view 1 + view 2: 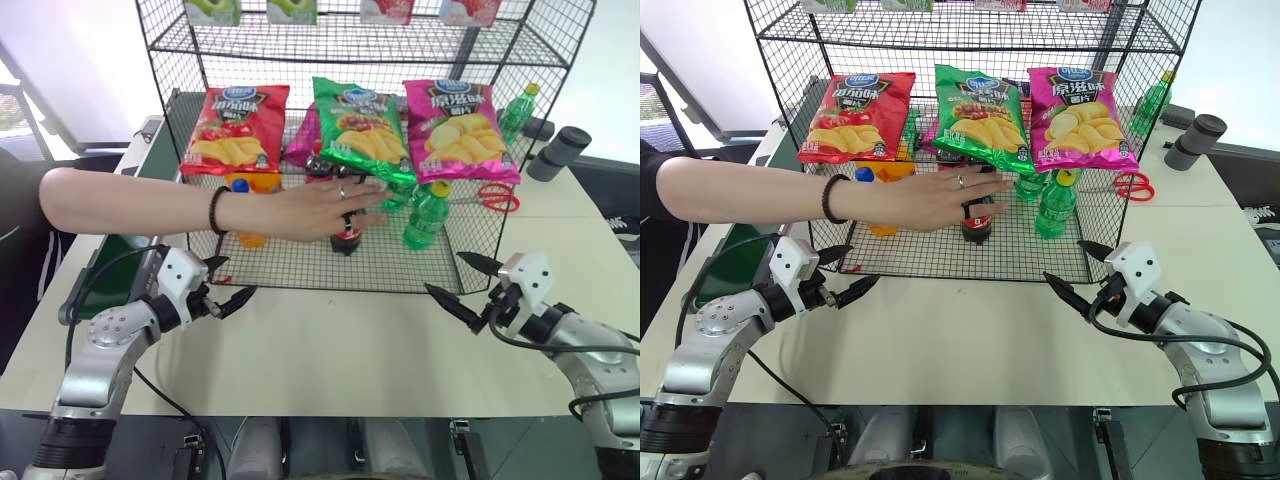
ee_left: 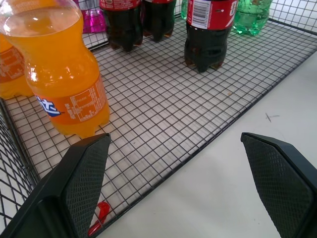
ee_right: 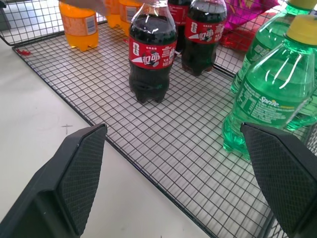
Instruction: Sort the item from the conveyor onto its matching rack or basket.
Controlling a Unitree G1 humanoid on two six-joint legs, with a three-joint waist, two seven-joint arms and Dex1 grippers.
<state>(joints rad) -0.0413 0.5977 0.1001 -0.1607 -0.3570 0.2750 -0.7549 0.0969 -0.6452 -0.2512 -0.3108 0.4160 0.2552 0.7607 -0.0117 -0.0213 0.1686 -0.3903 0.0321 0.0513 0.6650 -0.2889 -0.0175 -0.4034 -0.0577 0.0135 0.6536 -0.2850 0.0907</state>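
Small cola bottle [image 3: 152, 59] with dark liquid and red label, upright on the wire-mesh floor of the black rack's bottom basket [image 1: 300, 268], ahead of both grippers and roughly midway between them, slightly nearer the right one. A person's hand [image 1: 322, 208], reaching in from the left-gripper side, laid over the bottle's top, with a dark band on the wrist. More cola bottles [image 3: 203, 34] just behind, farther from the grippers. Orange soda bottle [image 2: 62, 74] upright in the basket, close in front of the left gripper, with more orange soda behind it. Green Sprite bottles [image 3: 270, 94] standing in the basket, close ahead of the right gripper. Three crisp bags, red [image 1: 234, 128], green [image 1: 360, 125] and pink [image 1: 458, 128], on the rack's tier above the bottom basket, higher than the bottles. Dark green conveyor [image 1: 105, 270] with grey rails, off to the outer side of the left gripper, partly behind the person's arm. Red-handled scissors [image 1: 497, 197] on the white table [image 1: 330, 340], beyond the right gripper and outside the basket. Left gripper [image 1: 222, 284] just short of the basket's front edge, jaws spread wide, nothing between them. Right gripper [image 1: 462, 280] likewise just short of the front edge, jaws spread wide, empty.
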